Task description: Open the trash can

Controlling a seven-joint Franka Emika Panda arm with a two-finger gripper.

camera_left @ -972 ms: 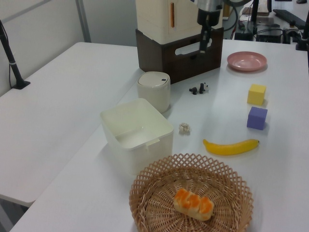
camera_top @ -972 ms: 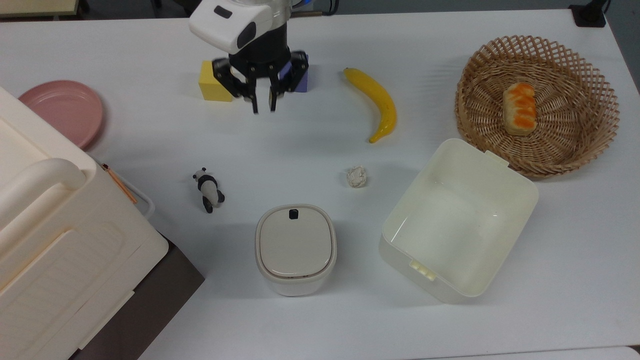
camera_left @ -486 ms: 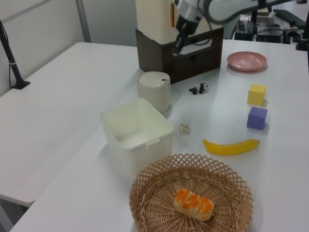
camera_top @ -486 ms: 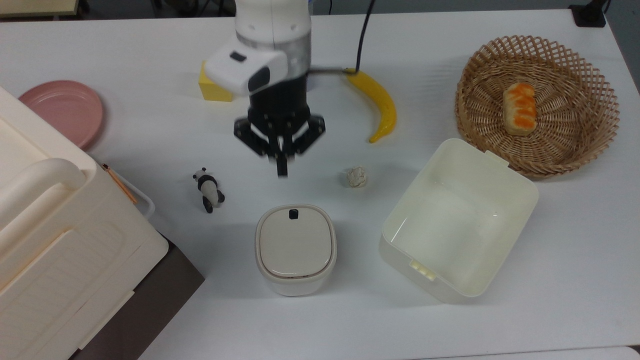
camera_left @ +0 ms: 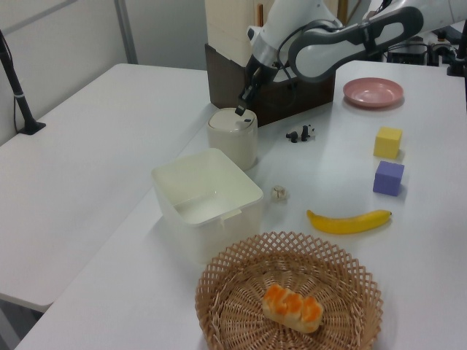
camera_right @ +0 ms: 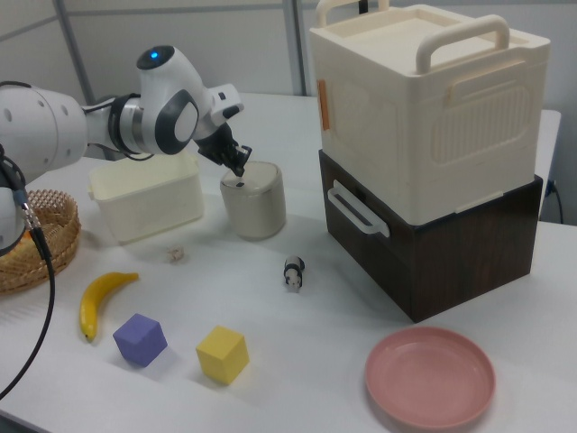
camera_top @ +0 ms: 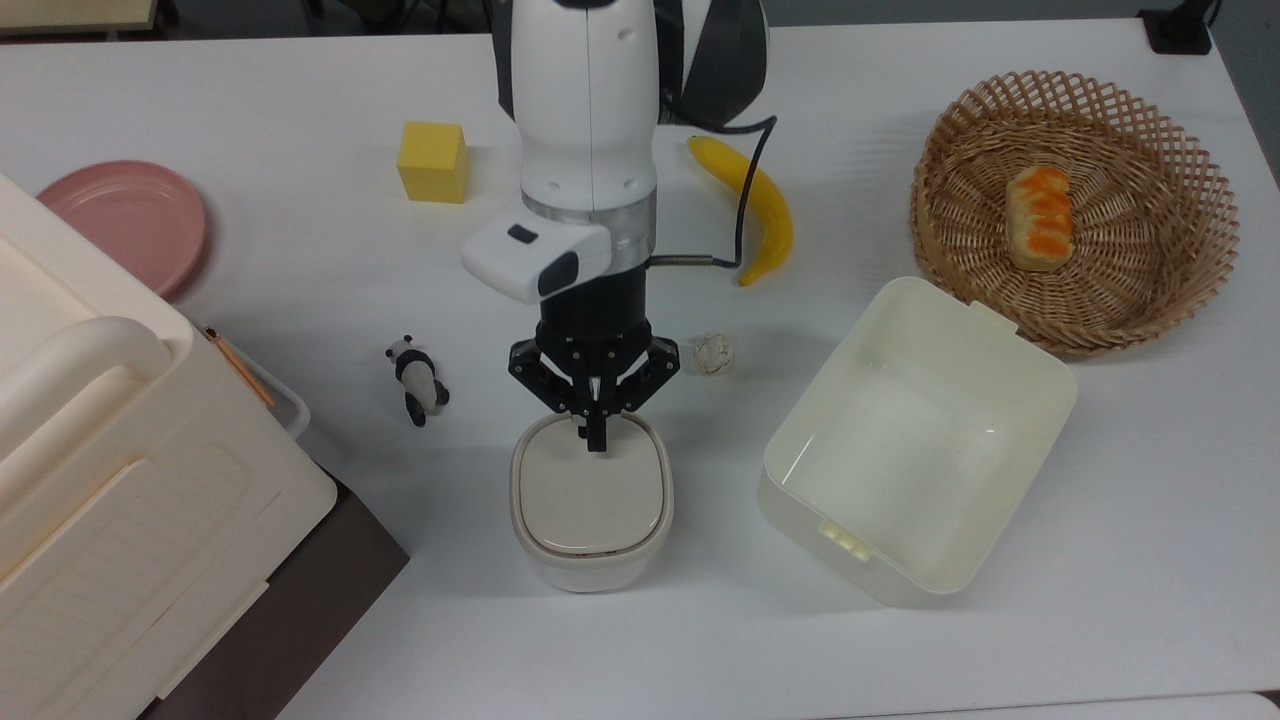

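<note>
End effector (camera_top: pixel 597 440) fingers pressed together, tips on lid edge of trash can (camera_top: pixel 591 512) directly below; lid closed.

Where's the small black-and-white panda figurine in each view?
Top view: panda figurine, left of centre, left of the cream trash can.
Left view: upper middle, right of the trash can.
Right view: centre, right of and below the trash can.
Shared landmark: the trash can.
</note>
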